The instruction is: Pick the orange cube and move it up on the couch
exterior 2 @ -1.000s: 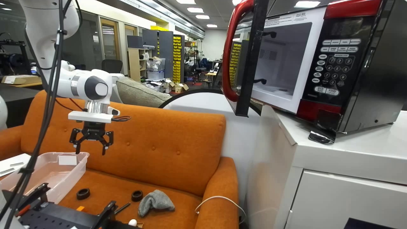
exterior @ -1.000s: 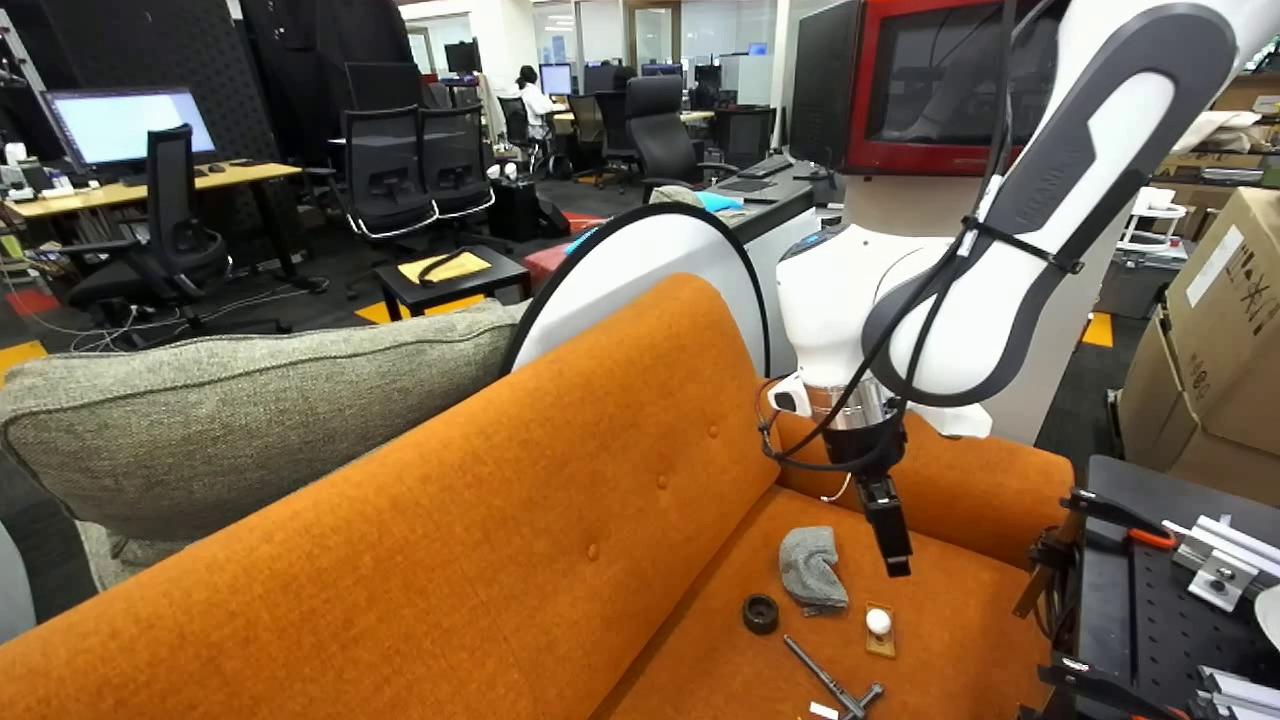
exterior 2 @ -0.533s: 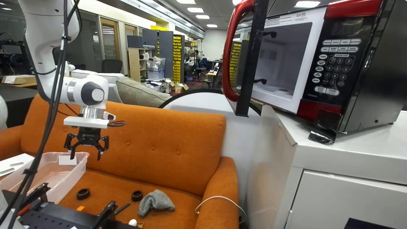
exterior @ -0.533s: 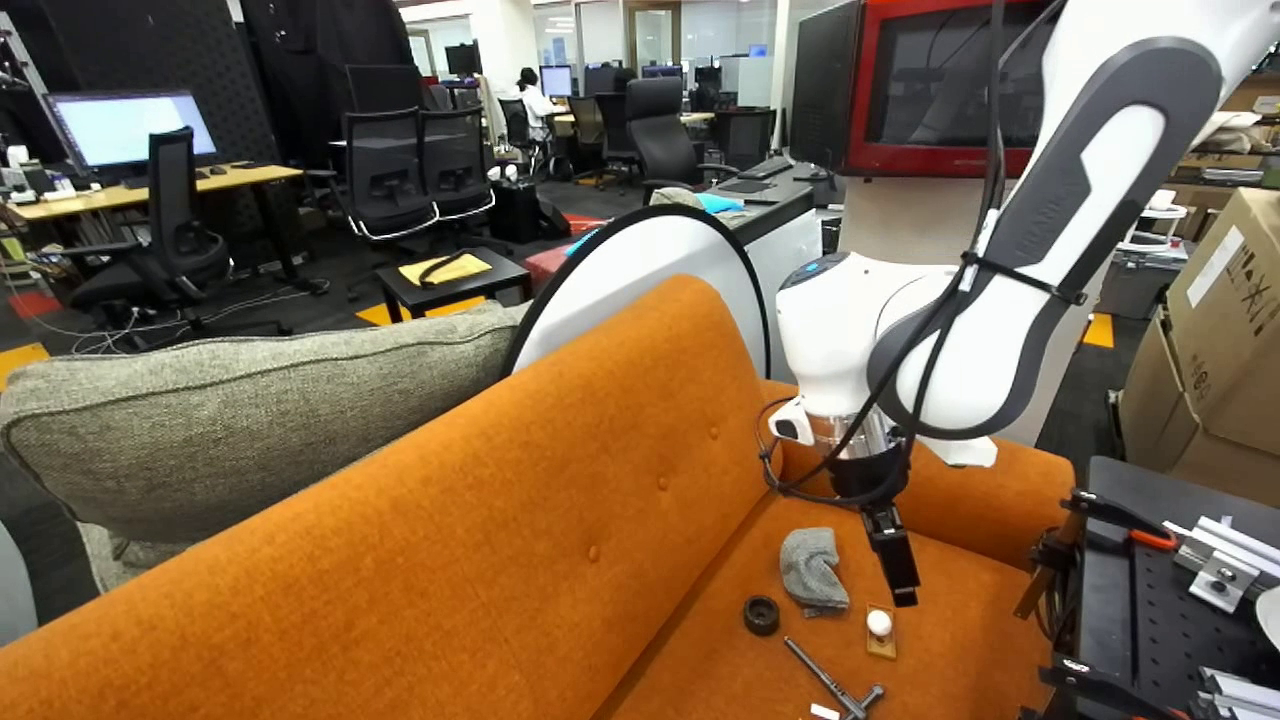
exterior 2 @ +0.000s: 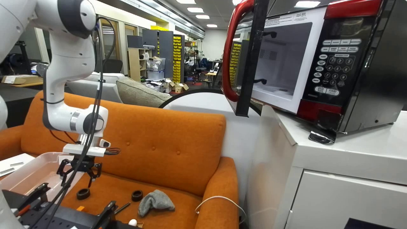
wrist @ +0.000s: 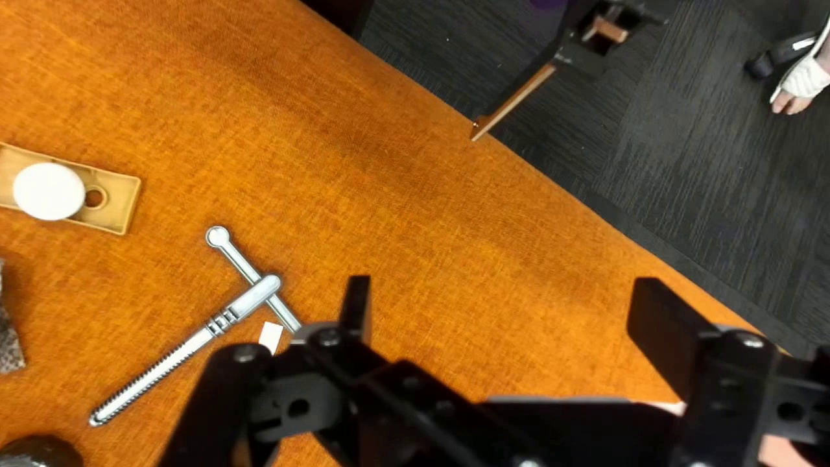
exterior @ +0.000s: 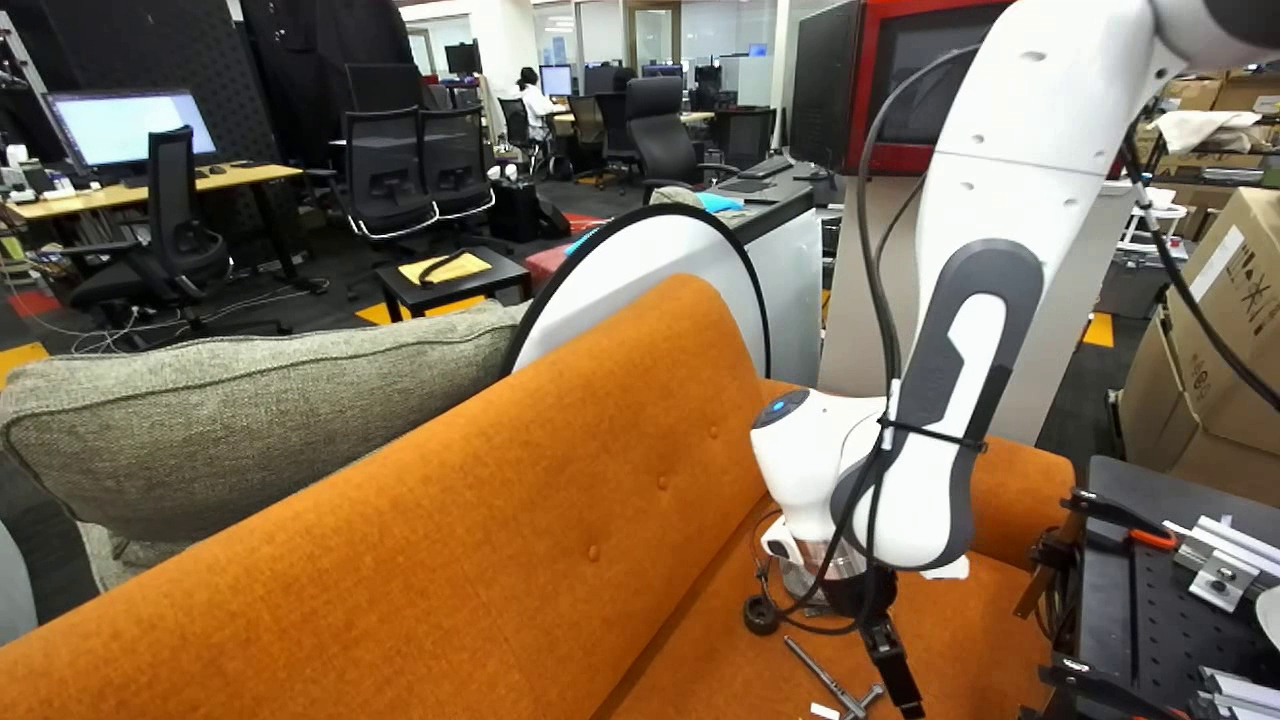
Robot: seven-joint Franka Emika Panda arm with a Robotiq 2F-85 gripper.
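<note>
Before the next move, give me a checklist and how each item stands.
1. Hand open: ok, jaws apart.
2. Orange cube between the jaws: not ok; the wrist view shows the couch there.
3. Cube located: cannot tell; a small orange piece in an exterior view might be it.
4. T-handled screw clear of the hand: ok, well below it; in the wrist view one end hides behind it.
5. White knob away from the jaws: ok.
</note>
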